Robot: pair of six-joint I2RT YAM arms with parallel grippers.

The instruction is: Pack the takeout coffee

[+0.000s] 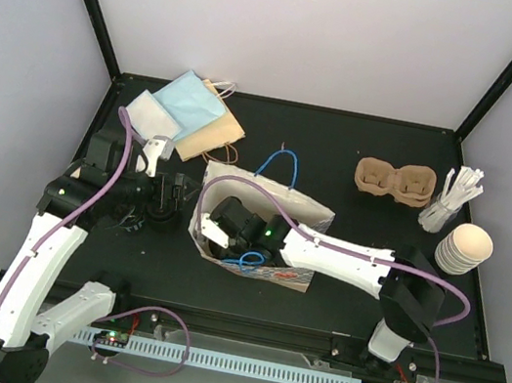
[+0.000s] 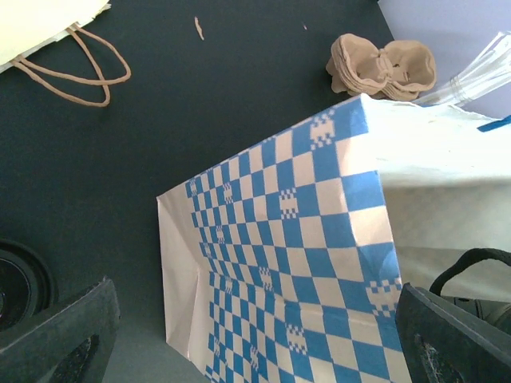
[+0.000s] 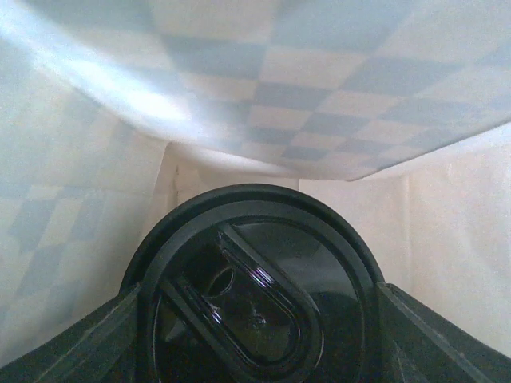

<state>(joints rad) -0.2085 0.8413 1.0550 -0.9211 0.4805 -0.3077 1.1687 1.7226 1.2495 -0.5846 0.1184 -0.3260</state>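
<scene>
With the right gripper (image 3: 255,335) reaching into the blue-checked bag (image 1: 270,194) and clamped on a black lid (image 3: 255,263), the limp paper wall bulging in just above the lid could snag the wrist and drag or tip the bag when the arm pulls out. The left gripper (image 1: 159,189), jaws wide apart and empty, steadies nothing. Counted: one checked bag; one cup tray (image 1: 395,181) and one cup stack (image 1: 464,248), both well outside; two lids.

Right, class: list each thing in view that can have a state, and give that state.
Checked bag: standing, mouth open.
Black lids: one inside the bag, gripped; one on the table.
Right gripper: closed on the lid.
Left gripper: open, empty, beside the bag.
Cup tray: both holes empty.
Paper cups: stacked, unlidded.
</scene>
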